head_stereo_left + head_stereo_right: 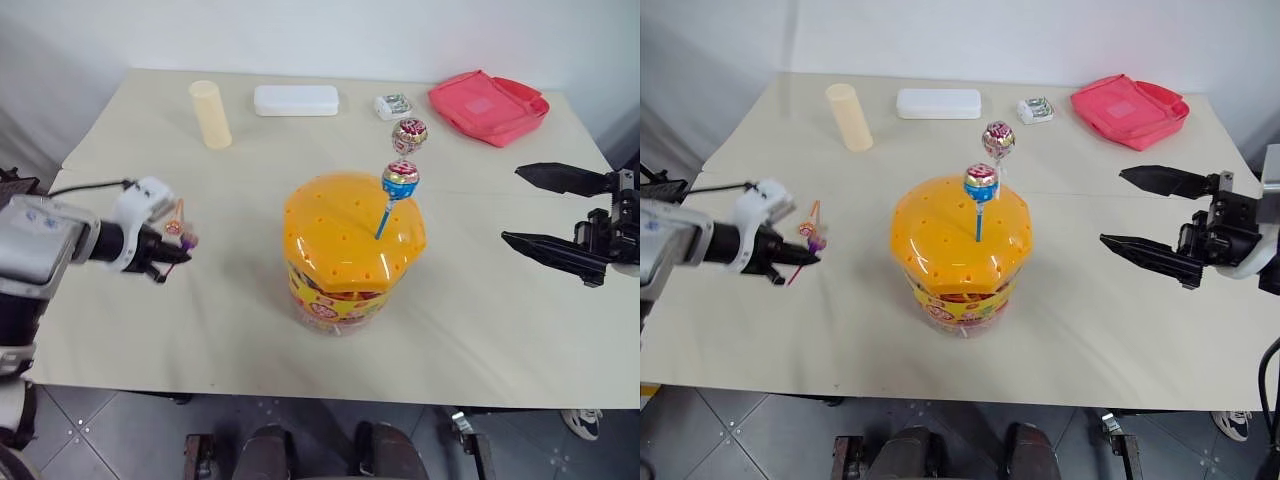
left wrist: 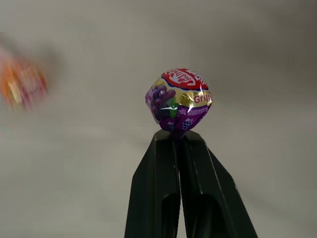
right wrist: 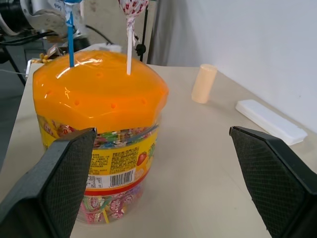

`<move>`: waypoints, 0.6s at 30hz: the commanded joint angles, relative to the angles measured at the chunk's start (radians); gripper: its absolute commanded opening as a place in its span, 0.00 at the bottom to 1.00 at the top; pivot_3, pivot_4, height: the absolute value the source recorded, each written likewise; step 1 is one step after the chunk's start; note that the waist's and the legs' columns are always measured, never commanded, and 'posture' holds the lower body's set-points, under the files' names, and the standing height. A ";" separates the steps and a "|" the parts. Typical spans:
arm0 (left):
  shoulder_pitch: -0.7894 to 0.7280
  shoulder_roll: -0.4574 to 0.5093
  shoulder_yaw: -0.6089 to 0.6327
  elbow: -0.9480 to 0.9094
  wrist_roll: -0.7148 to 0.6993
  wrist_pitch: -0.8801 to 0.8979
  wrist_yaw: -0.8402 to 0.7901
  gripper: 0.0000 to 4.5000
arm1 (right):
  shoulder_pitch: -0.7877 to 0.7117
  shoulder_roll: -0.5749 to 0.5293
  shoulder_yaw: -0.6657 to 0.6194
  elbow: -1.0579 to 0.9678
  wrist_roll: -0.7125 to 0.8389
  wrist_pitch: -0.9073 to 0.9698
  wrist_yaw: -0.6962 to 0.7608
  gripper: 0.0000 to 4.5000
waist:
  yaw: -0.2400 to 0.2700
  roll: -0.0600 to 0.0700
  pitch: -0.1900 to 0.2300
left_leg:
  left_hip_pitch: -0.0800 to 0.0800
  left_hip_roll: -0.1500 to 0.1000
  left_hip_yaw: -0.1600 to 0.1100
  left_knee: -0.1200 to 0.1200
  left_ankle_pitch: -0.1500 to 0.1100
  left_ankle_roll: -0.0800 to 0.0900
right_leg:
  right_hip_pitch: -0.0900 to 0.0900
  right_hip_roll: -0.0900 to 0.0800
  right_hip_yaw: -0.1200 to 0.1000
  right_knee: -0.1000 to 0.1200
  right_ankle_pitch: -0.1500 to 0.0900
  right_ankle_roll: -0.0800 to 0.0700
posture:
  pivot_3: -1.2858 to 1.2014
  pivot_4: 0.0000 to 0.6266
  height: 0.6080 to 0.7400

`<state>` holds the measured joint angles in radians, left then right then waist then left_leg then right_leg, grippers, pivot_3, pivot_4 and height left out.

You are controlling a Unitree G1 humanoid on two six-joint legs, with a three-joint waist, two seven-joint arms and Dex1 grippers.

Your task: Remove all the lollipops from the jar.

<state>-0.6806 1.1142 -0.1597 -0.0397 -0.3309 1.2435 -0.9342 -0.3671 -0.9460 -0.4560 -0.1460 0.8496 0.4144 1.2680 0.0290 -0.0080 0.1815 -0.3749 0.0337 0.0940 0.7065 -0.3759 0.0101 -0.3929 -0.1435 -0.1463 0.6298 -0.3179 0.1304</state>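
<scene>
The jar [image 1: 345,262], a clear tub with an orange domed lid, stands mid-table. Two lollipops stick up from holes in its lid: a blue-red one on a blue stick [image 1: 400,180] and a pink-silver one on a white stick [image 1: 409,134]. Left of the jar, low over the table, my left gripper [image 2: 179,135] is shut on the stick of a purple lollipop [image 2: 178,99]. An orange lollipop [image 1: 176,224] lies on the table beside it. My right gripper [image 1: 512,205] hangs open to the right of the jar, pointing at it, with nothing between its fingers.
Along the far edge of the table stand a cream cylinder [image 1: 211,113], a flat white box [image 1: 296,100], a small packet [image 1: 393,106] and a red pouch [image 1: 488,106]. Bare tabletop lies on both sides of the jar.
</scene>
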 commanded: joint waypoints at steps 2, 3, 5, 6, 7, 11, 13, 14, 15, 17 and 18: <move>0.059 0.055 0.059 -0.086 -0.025 0.047 0.007 0.01 | -0.036 0.002 0.012 0.017 -0.006 -0.021 0.024 1.00 | 0.000 0.000 0.000 | 0.000 0.000 0.000 0.000 0.000 0.000 | 0.000 0.000 0.000 0.000 0.000 0.000 | 0.52 0.24 1.00; 0.077 0.067 0.061 -0.093 -0.026 0.047 0.007 0.01 | -0.040 0.004 0.016 0.022 -0.008 -0.021 0.027 1.00 | -0.003 0.000 0.000 | 0.000 0.000 0.000 0.000 0.000 0.000 | 0.000 0.000 0.000 0.000 0.000 0.000 | 0.52 0.24 1.00; 0.099 0.077 0.073 -0.098 -0.028 0.043 0.011 0.06 | -0.047 0.005 0.021 0.028 -0.012 -0.021 0.031 1.00 | -0.005 0.000 0.000 | 0.000 0.000 0.001 0.000 0.000 0.000 | 0.000 0.000 0.000 0.000 0.000 0.000 | 0.52 0.24 1.00; 0.106 0.081 0.085 -0.099 -0.034 0.041 0.011 0.12 | -0.050 0.006 0.023 0.031 -0.014 -0.021 0.034 1.00 | -0.005 0.000 0.000 | 0.000 0.000 0.001 -0.001 0.000 0.000 | -0.001 0.000 0.000 0.000 0.000 0.000 | 0.52 0.24 1.00; 0.109 0.082 0.096 -0.099 -0.039 0.044 0.012 0.16 | -0.052 0.006 0.025 0.034 -0.016 -0.021 0.037 1.00 | -0.005 0.000 0.000 | 0.000 0.000 0.001 -0.001 0.000 0.000 | -0.001 0.000 0.000 0.000 0.000 0.000 | 0.52 0.24 1.00; 0.115 0.101 0.120 -0.119 -0.058 0.042 0.003 0.43 | -0.062 0.005 0.031 0.045 -0.022 -0.021 0.045 1.00 | -0.002 0.000 0.000 | 0.000 0.000 0.001 -0.001 0.000 0.000 | -0.001 0.000 0.000 0.000 0.000 0.000 | 0.52 0.24 1.00; 0.106 0.110 0.131 -0.130 -0.072 0.042 -0.003 0.57 | -0.067 0.004 0.033 0.050 -0.024 -0.021 0.049 1.00 | -0.002 0.000 0.000 | 0.000 0.000 0.001 -0.001 0.000 0.000 | -0.001 0.000 0.000 0.000 0.000 0.000 | 0.52 0.24 1.00; 0.097 0.115 0.137 -0.137 -0.080 0.032 -0.009 0.65 | -0.070 0.003 0.032 0.052 -0.023 -0.021 0.054 1.00 | -0.003 0.000 0.000 | 0.000 0.000 0.001 -0.001 0.000 0.000 | -0.001 0.000 0.000 0.000 0.000 0.000 | 0.52 0.24 1.00; 0.093 0.119 0.142 -0.143 -0.084 0.025 -0.014 0.72 | -0.072 0.002 0.032 0.054 -0.022 -0.021 0.058 1.00 | -0.003 0.000 0.000 | 0.000 0.000 0.001 -0.001 0.000 0.000 | -0.001 0.000 0.000 0.000 0.000 0.000 | 0.52 0.24 1.00; 0.068 0.128 0.147 -0.155 -0.092 0.009 -0.027 0.86 | -0.077 -0.006 0.030 0.060 -0.023 -0.017 0.068 1.00 | -0.004 0.000 0.000 | 0.000 0.000 0.001 -0.001 0.000 0.000 | -0.001 0.000 0.000 0.000 0.000 0.000 | 0.52 0.24 1.00; 0.041 0.133 0.151 -0.157 -0.100 0.004 -0.036 0.93 | -0.083 -0.013 0.029 0.065 -0.025 -0.016 0.075 1.00 | -0.004 0.000 0.000 | 0.000 0.000 0.001 -0.001 0.000 0.000 | -0.001 0.000 0.000 0.000 0.000 0.000 | 0.52 0.24 1.00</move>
<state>-0.5938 1.2143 -0.0520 -0.1609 -0.4165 1.2651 -0.9521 -0.4265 -0.9383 -0.4003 -0.0744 0.8137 0.4119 1.3279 0.0246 -0.0079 0.1815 -0.3747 0.0338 0.0954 0.7053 -0.3759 0.0100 -0.3937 -0.1436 -0.1460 0.6299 -0.3179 0.1304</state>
